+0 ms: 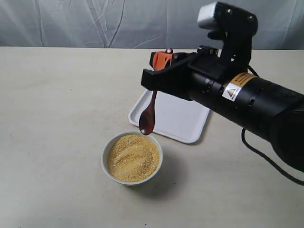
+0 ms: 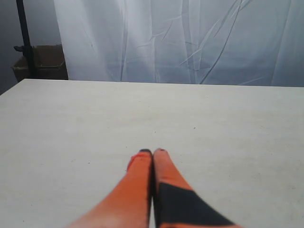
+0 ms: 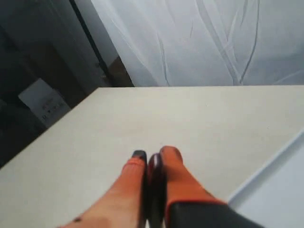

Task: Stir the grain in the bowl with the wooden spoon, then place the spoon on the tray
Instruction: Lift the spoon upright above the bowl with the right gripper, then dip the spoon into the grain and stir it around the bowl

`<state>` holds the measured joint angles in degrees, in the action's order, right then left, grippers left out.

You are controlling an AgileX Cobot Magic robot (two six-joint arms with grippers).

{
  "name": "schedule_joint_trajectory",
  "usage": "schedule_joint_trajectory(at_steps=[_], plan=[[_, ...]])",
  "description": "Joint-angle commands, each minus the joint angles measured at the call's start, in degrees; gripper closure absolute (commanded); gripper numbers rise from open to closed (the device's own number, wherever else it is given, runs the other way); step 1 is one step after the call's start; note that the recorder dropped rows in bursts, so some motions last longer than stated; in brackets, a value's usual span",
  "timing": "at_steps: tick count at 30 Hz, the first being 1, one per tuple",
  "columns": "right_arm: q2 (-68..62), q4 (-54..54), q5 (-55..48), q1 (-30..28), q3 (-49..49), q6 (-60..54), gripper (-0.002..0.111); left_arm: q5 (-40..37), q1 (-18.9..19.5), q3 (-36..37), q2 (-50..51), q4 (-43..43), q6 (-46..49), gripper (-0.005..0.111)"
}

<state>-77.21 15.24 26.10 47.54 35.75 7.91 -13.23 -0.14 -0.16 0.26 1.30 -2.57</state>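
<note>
A small white bowl (image 1: 105,159) holding golden-yellow grain (image 1: 132,157) stands near the table's front. The dark reddish-brown wooden spoon (image 1: 147,118) hangs scoop-down, its scoop just above the bowl's far rim. My right gripper (image 1: 158,61) is shut on the handle's upper end; in the right wrist view the dark handle (image 3: 155,190) shows squeezed inside the right gripper (image 3: 153,154). The white tray (image 1: 183,121) lies flat behind the bowl, partly under the right arm; its corner (image 3: 280,190) shows in the right wrist view. My left gripper (image 2: 152,152) is shut on nothing, over bare table.
The pale table (image 1: 57,104) spreads around the bowl and tray. A grey-white curtain (image 1: 95,21) hangs behind the far edge. A black cable (image 1: 266,159) hangs from the right arm, above the table. A dark pole and a box (image 2: 40,61) stand beyond the table's corner.
</note>
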Motion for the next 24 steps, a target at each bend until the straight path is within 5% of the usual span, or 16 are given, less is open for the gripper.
schedule_joint_trajectory(at_steps=[1,24], plan=[[-4.4,-0.8,0.2,0.3,-0.7,-1.5,0.109,0.4,0.0,0.2,-0.3,-0.1,0.1,0.107],[-17.8,-0.2,12.3,8.5,-0.7,-1.6,0.109,0.3,0.0,0.2,-0.3,-0.1,0.1,0.107]])
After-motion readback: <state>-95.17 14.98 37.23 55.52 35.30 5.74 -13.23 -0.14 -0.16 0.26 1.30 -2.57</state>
